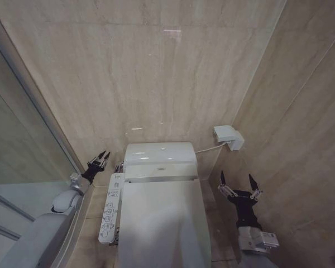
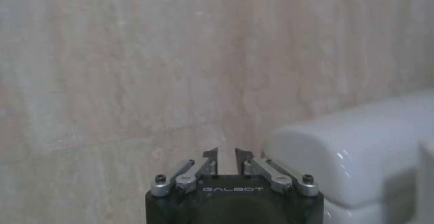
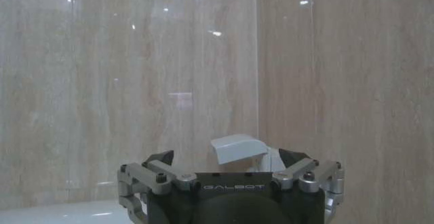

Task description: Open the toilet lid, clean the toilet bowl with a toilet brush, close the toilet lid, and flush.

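Observation:
The toilet lid lies flat and closed, a glossy white oval at the bottom middle of the head view. The toilet bowl is hidden beneath it. The toilet brush is out of view. My left gripper hangs half open beside the toilet's rear unit, to its left and close to the back wall. In the left wrist view its fingertips stand apart, with the rear unit to one side. My right gripper stands open to the right of the toilet, holding nothing, and also shows in the right wrist view.
A white side control panel runs along the toilet's left edge. A white box is fixed to the wall at the back right, seen also past my right gripper. A glass shower partition bounds the left. Beige tiled walls stand at the back and right.

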{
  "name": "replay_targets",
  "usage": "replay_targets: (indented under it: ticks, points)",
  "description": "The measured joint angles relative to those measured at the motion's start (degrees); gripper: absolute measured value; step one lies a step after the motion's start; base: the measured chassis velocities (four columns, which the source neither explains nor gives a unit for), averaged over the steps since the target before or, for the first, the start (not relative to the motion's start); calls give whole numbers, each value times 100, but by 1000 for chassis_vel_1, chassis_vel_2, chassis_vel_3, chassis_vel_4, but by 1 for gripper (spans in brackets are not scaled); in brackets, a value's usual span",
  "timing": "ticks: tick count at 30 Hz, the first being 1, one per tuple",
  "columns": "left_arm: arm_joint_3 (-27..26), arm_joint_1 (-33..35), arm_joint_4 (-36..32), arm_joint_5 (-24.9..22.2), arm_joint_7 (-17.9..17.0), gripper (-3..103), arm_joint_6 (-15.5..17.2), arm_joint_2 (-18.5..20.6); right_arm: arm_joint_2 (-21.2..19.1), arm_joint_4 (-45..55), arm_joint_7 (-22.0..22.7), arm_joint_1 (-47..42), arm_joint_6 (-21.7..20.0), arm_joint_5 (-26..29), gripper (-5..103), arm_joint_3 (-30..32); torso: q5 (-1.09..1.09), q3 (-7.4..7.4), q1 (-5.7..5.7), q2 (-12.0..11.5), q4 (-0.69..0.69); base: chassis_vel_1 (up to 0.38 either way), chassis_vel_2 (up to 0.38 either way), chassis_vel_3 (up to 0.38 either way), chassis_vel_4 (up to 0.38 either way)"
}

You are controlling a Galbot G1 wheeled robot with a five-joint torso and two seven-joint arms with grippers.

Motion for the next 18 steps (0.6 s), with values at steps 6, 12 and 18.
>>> replay_targets:
  ticks: [6, 12, 18]
  points:
    - [-12, -53, 216, 253, 346, 17, -233, 3, 0, 0, 0, 0, 0, 0, 100, 0, 0, 0, 0, 0, 0, 0, 0, 0, 0]
    - [-28, -128, 451, 394, 656, 1, -502, 54, 0, 0, 0, 0, 0, 0, 100, 0, 0, 0, 0, 0, 0, 0, 0, 0, 0]
    - [-29, -206, 713, 494, 1108, 0, -878, 86, 0, 0, 0, 0, 0, 0, 100, 0, 0, 0, 0, 0, 0, 0, 0, 0, 0]
